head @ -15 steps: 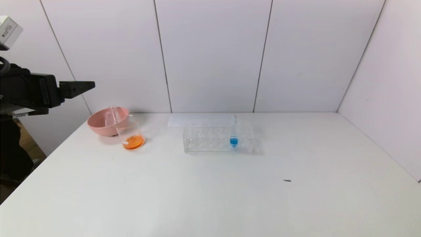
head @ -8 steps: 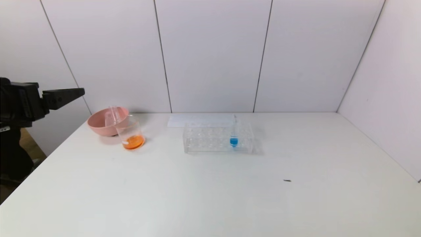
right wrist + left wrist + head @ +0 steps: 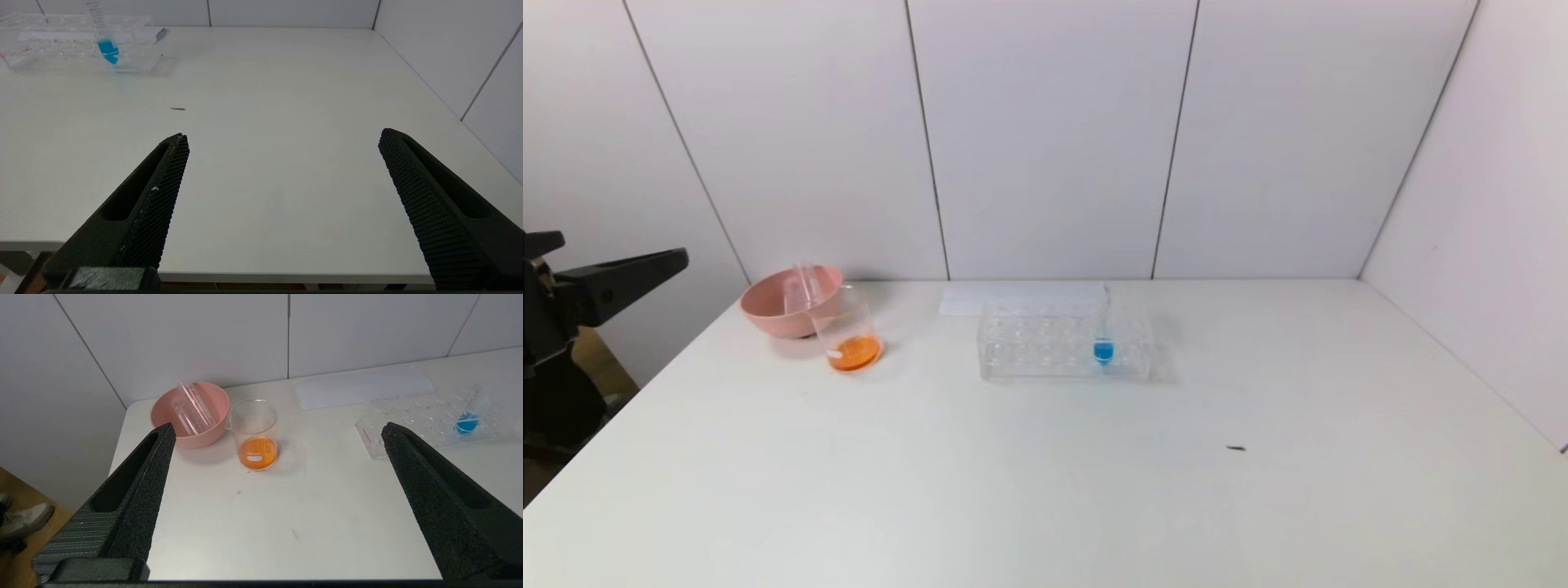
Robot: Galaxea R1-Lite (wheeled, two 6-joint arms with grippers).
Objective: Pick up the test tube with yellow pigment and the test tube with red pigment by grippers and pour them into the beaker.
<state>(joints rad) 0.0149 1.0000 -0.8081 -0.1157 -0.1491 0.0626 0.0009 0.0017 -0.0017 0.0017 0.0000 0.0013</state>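
We see our left gripper (image 3: 278, 433) hanging off the left edge of the white table (image 3: 1045, 490), its jaws spread wide with nothing between them; in the head view only one black finger (image 3: 625, 273) of it pokes in from the left side, well apart from the glassware. The beaker (image 3: 847, 331) stands upright on the table, forward and to the right of that gripper, with a shallow layer of orange liquid in its bottom. Just behind it, touching or nearly touching, sits a pink bowl (image 3: 768, 310), and two empty clear test tubes (image 3: 191, 409) lie tilted inside the bowl, leaning on its rim; we cannot tell which of them held yellow pigment and which held red. Farther right, near the middle of the table, is a clear tube rack (image 3: 1045, 347) holding one upright tube with blue liquid (image 3: 1103, 347), and a white sheet (image 3: 1013, 298) lies flat behind the rack. Our right gripper (image 3: 282, 139) is low at the near right edge of the table, jaws also wide apart and empty, well away from the rack and the beaker.
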